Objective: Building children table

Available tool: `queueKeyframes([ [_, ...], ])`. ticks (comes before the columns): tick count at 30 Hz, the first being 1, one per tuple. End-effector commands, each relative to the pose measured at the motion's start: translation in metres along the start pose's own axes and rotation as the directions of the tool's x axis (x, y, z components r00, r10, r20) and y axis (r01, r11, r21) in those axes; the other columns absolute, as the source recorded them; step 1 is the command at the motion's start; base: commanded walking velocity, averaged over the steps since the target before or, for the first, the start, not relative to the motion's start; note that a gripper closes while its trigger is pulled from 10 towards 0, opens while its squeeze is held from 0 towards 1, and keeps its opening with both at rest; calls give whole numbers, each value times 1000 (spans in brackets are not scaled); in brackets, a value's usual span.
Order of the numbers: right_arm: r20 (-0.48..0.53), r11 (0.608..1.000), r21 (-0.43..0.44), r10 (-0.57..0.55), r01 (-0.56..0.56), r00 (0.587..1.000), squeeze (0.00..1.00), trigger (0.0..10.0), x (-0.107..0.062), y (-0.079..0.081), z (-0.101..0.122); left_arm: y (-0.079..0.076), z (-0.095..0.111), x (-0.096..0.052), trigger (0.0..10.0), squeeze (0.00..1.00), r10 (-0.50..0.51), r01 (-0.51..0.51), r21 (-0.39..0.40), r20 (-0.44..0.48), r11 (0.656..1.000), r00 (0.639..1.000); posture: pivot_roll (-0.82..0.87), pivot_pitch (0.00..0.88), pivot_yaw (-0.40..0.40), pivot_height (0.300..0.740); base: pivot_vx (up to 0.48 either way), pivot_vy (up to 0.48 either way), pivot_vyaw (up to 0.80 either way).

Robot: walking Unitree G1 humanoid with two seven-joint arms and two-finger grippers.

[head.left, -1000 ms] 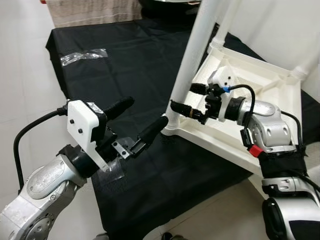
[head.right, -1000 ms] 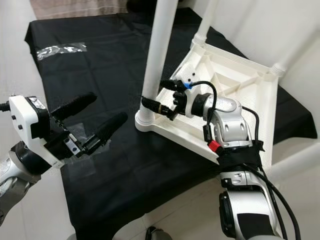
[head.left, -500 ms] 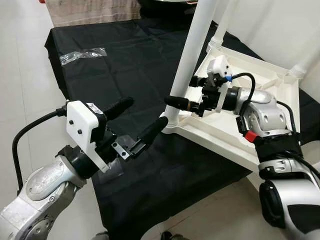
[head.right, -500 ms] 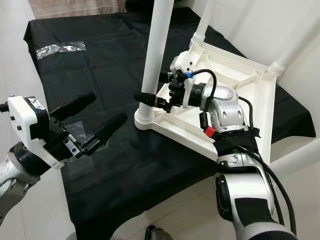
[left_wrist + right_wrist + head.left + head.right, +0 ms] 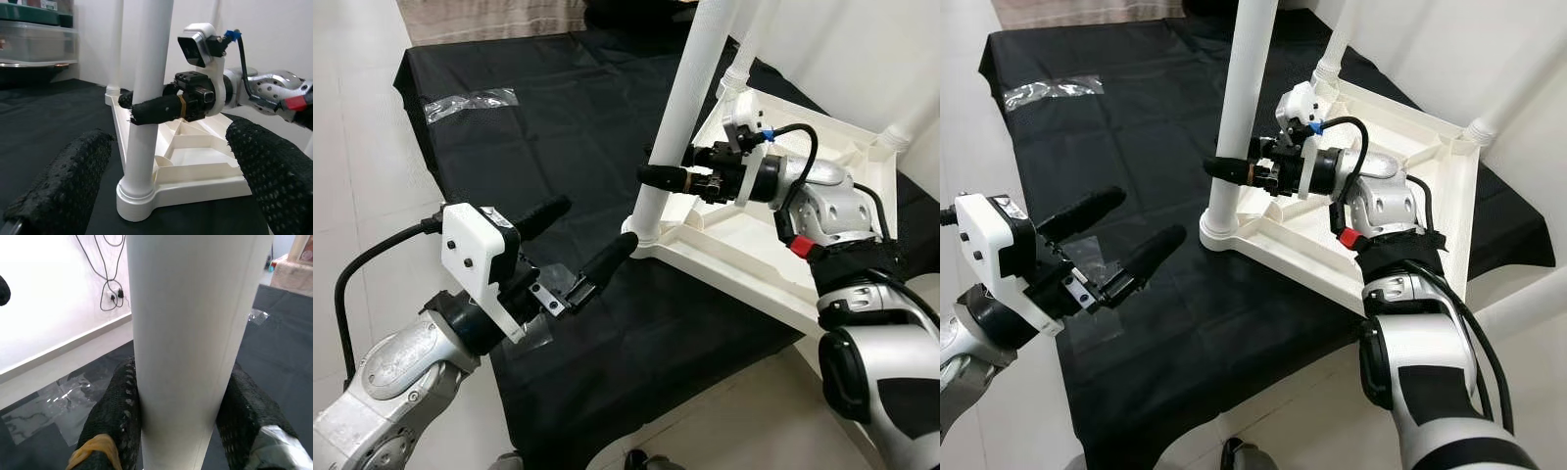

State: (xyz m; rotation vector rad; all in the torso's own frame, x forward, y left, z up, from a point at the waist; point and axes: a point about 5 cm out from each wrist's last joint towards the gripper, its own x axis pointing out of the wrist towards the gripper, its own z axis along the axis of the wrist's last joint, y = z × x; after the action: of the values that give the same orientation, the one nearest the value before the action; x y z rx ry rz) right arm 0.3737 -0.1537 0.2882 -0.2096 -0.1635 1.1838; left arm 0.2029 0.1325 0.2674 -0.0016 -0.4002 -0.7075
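A white children's table [image 5: 773, 245] lies upside down on a black cloth [image 5: 558, 127], its legs pointing up. My right gripper [image 5: 668, 168] is shut on the nearest leg [image 5: 690, 108], a little above the leg's base. In the right wrist view its black fingers [image 5: 117, 416] press both sides of the leg [image 5: 195, 333]. My left gripper [image 5: 597, 223] hovers open over the cloth to the left of that leg's base, holding nothing. In the left wrist view the leg [image 5: 146, 73] stands between its spread fingers [image 5: 63, 191].
Two more white legs [image 5: 749, 49] [image 5: 901, 132] rise at the table's far corners. A clear plastic bag [image 5: 470, 100] lies on the cloth at the far left. The cloth's edge runs near me, with pale floor tiles [image 5: 362, 196] beyond it on the left.
My right gripper has climbed from the leg's base to higher up and its fingers have come round the leg. The left gripper has hardly moved.
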Motion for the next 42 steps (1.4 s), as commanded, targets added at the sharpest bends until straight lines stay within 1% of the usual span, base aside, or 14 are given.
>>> queueKeyframes([
  [1, -35, 997, 44, -66, 67, 997, 0, 0, -8, 2, -14, -4, 2, -1, 10000, 0, -18, 18, 3, 3, 1000, 1000, 97, 249, -159, 740, 0, 0, 0],
  [4, -48, 992, 58, -107, 110, 993, 0, 0, -9, 3, -19, -4, 2, -1, 10000, 0, -18, 18, 3, 3, 1000, 1000, 97, 249, -159, 740, 0, 0, 0],
  [5, -133, 759, 2, -645, 651, 753, 0, 0, -14, -13, -34, -4, 1, -3, 10000, 0, -20, 20, 4, -1, 1000, 1000, 93, 241, -182, 740, 0, 0, 0],
  [7, -148, 645, -33, -758, 763, 635, 0, 0, -2, 17, -51, -3, 1, -3, 10000, 0, -20, 20, 8, -4, 1000, 1000, 111, 254, -154, 740, 0, 0, 0],
  [12, -194, 643, 0, -751, 766, 631, 0, 0, 19, 69, -66, -2, 1, -2, 10000, 0, -23, 23, 0, 1, 1000, 1000, 92, 231, -139, 740, 0, 0, 0],
  [13, -177, 710, 31, -689, 703, 703, 0, 8235, 28, 74, -61, -3, 1, -1, 10000, 0, -26, 26, -5, 8, 1000, 1000, 76, 221, -140, 740, 0, 0, 0],
  [17, -156, 739, 45, -660, 672, 735, 0, 10000, 33, 66, -54, -3, 0, 1, 10000, 0, -31, 31, -7, 10, 999, 999, 76, 222, -143, 740, 0, 0, 0],
  [18, -134, 776, 45, -619, 629, 774, 592, 10000, 36, 60, -46, -4, -1, 1, 10000, 0, -33, 33, -9, 10, 999, 999, 75, 222, -147, 740, 0, 0, 0],
  [19, -134, 776, 45, -619, 629, 774, 592, 10000, 36, 60, -46, -4, -1, 1, 10000, 0, -33, 33, -9, 10, 999, 999, 75, 222, -147, 740, 0, 0, 0],
  [20, -98, 815, 58, -570, 576, 816, 1000, 10000, 39, 54, -36, -4, -1, 0, 10000, 0, -30, 31, -9, 9, 999, 999, 83, 223, -144, 740, 0, 0, 0],
  [21, -98, 815, 58, -570, 576, 816, 1000, 10000, 39, 54, -36, -4, -1, 0, 10000, 0, -30, 31, -9, 9, 999, 999, 83, 223, -144, 740, 0, 0, 0],
  [22, -55, 843, 81, -528, 531, 847, 0, 10000, 41, 46, -26, -3, 0, 0, 10000, 0, -28, 28, -7, 9, 1000, 1000, 80, 226, -140, 740, 0, 0, 0],
  [33, 57, 989, 56, -141, 138, 988, 0, 10000, 41, 30, 9, -7, 1, -1, 10000, 0, -31, 31, -15, 0, 999, 1000, 120, 257, -146, 740, 0, 0, 0],
  [42, 67, 988, -17, 156, -155, 986, 0, 10000, 29, 2, 47, -7, 2, -5, 10000, 0, -18, 17, -6, -13, 1000, 1000, 133, 268, -155, 740, 0, 0, 0],
])
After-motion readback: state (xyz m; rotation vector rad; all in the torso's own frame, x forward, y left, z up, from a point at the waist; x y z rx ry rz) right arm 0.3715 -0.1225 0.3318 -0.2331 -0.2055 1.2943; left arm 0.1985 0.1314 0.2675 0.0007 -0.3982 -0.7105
